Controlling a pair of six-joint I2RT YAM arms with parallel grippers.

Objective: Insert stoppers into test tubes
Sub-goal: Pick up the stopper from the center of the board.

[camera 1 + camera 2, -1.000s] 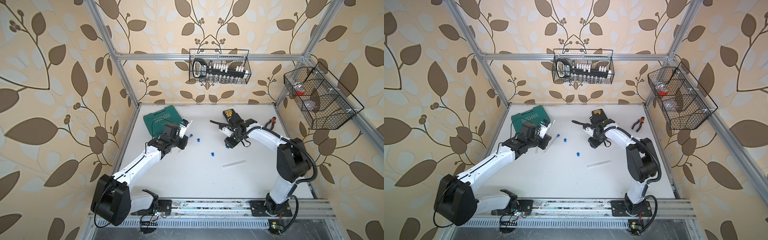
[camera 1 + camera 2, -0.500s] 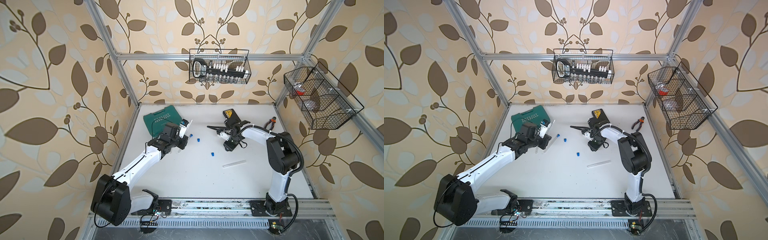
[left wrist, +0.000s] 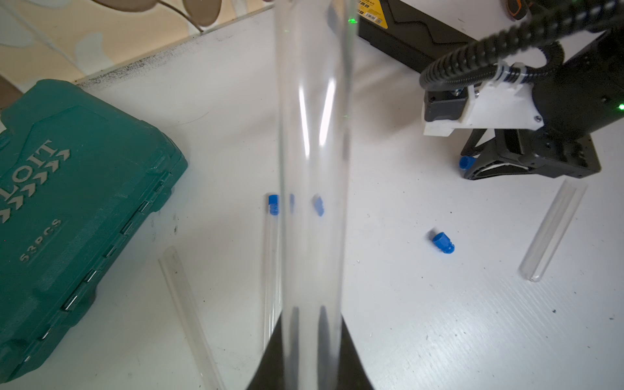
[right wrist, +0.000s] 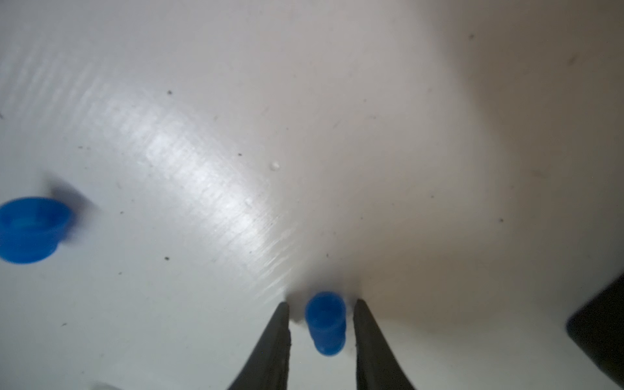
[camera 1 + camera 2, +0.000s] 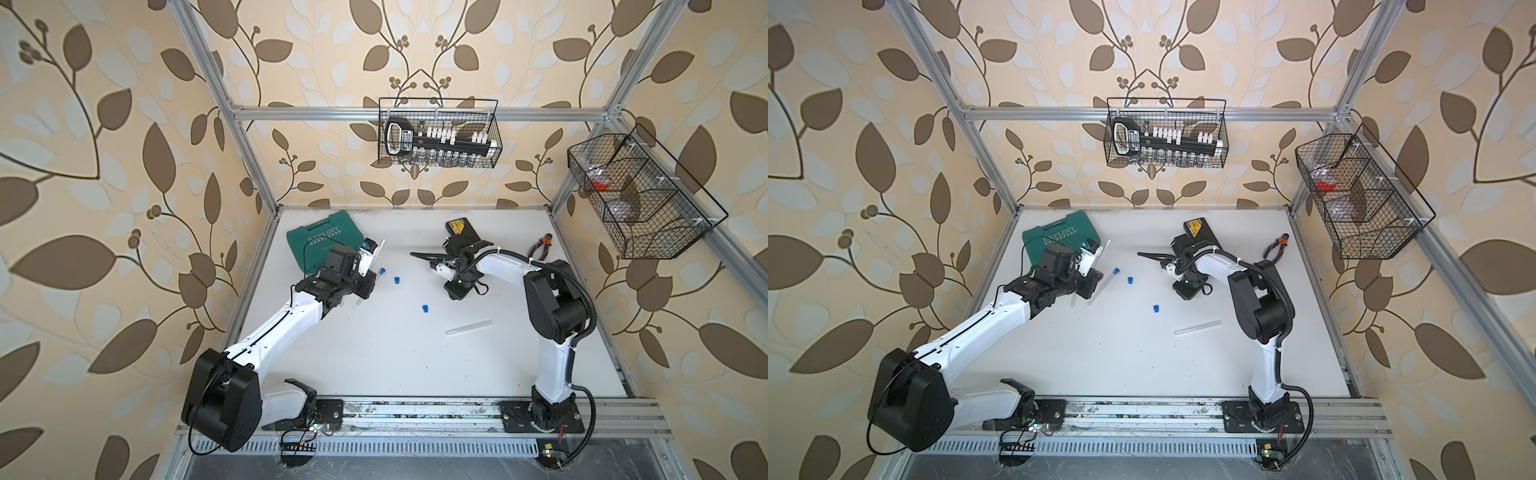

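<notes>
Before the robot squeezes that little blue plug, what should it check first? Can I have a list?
1. The stopper sits between the jaws of the right gripper: ok.
2. Jaws pressing on it: not ok, a gap shows on each side.
3. The left gripper is shut on the test tube: ok.
4. Held tube's mouth empty and ready: cannot tell. Its far end runs out of the left wrist view and is too small in the top views.
5. The loose stopper is out of the jaws' way: ok, it lies well to one side.
</notes>
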